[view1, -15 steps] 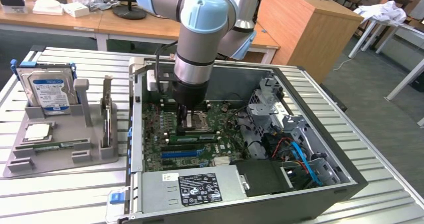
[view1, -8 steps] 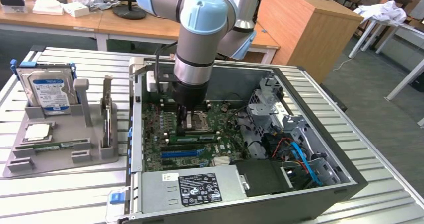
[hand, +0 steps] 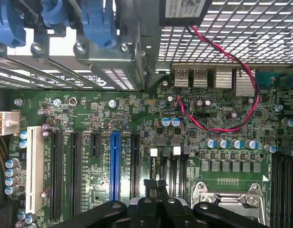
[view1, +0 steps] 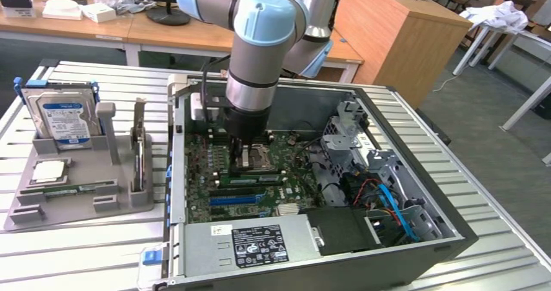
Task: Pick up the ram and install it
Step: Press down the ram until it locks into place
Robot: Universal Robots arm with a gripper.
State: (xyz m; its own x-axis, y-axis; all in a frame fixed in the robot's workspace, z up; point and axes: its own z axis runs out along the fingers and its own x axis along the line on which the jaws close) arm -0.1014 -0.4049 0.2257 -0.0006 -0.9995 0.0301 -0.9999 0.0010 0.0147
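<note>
Slatted surface (view1: 482, 194) is carrying the open case (view1: 404, 239), gripper (view1: 244, 160) reaching inside
Ram (view1: 250, 173) is sitting at the motherboard slots under the jaws (their grip: cannot tell); light, stiff, fragile, probably wanting edge holds

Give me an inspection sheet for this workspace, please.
Surface: slatted metal table carrying an open computer case.
Job's things: ram lies across the motherboard, right under the gripper; seating unclear.
Clutter: grey holder with hard drive and silver chip.
Grippers: gripper down inside the case.
Cables: red-black wire by the rear ports; blue cables inside the case.
Surroundings: wooden desks behind.
</note>
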